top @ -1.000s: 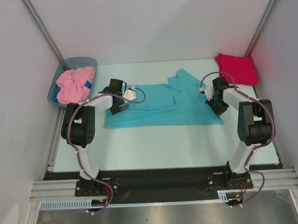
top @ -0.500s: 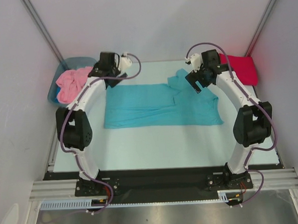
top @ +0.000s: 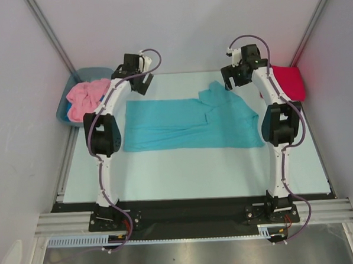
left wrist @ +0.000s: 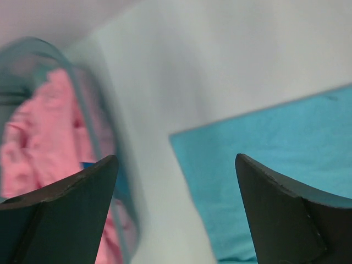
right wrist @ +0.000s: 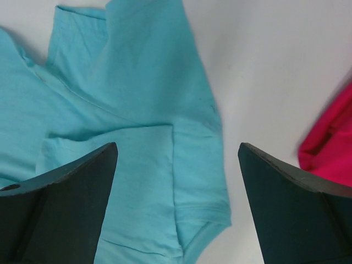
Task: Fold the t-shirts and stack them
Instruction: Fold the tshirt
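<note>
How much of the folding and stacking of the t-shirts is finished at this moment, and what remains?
Done, it seems: the red shirt lies folded at the far right corner. In hand: the turquoise shirt lies flat mid-table, apparently partly folded; the left gripper and right gripper are raised, open, holding nothing. Left: finishing that fold, the pink shirt crumpled in the tub, and stacking.

Both arms are stretched way out toward the far side, pretty much mirror images of each other. The left arm (top: 100, 136) is extended tall, with the left gripper (top: 137, 79) tipped downward and its jaws spread wide; on the wrist cam the two dark fingers (left wrist: 60, 214) sit well apart. Same deal for the right arm (top: 279, 123): right gripper (top: 231, 77) angled down, fingers (right wrist: 297, 209) wide apart too.
</note>
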### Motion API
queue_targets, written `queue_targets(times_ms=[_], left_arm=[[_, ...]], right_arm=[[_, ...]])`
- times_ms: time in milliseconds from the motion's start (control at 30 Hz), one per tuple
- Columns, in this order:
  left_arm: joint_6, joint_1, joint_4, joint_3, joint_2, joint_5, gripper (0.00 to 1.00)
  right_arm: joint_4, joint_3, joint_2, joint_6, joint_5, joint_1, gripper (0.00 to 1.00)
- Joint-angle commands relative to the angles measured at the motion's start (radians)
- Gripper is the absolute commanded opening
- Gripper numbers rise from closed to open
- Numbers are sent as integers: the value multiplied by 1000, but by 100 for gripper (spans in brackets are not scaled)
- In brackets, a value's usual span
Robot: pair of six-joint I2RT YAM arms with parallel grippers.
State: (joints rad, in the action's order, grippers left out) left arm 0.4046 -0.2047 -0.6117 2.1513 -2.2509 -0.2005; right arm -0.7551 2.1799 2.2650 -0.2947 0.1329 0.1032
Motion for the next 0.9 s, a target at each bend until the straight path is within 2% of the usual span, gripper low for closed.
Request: queue_targets(times_ms=[0,167,300,367,433,500,533,600,633,667,700,733,767,800,833,867], left_arm=[[-108,10,-98,-7,-27,85,93],[-122,21,-122,-5,-29,147,93],[-80,21,-167,-1,17,185,94],[-49,21,-201,-40,83,242,92],[17,18,-262,-80,152,338,85],[106,13,-314,-148,194,381,84],[137,7,-327,-174,218,380,83],[213,-5,-345,-298,292,371,84],[246,-13,-347,-298,318,363,84],[279,-21,-347,-380,344,355,83],[436,-62,-303,-588,472,270,78],[454,-62,-296,-590,488,270,78],[468,-67,-293,-614,505,276,74],[480,-68,-292,-649,514,292,65],[487,-68,-292,-657,521,300,29],[488,-68,-292,-665,524,309,12]], right_arm=[[-64,109,37,52,103,-13,97],[-86,161,131,74,166,-34,95],[-125,124,108,-3,192,-30,93],[-165,80,59,-35,238,-31,83],[-232,8,27,-63,278,-25,72],[-291,-70,-20,-113,272,-8,67],[-303,-97,-34,-132,257,-5,58],[-308,-190,-91,-171,223,6,49],[-306,-222,-110,-182,215,6,47],[-299,-250,-134,-191,200,6,45],[-277,-335,-224,-222,156,4,38],[-277,-336,-225,-222,155,4,38],[-267,-350,-261,-228,139,4,35],[-257,-386,-275,-228,126,4,28],[-235,-403,-295,-227,113,4,24],[-225,-420,-321,-227,99,4,6]])
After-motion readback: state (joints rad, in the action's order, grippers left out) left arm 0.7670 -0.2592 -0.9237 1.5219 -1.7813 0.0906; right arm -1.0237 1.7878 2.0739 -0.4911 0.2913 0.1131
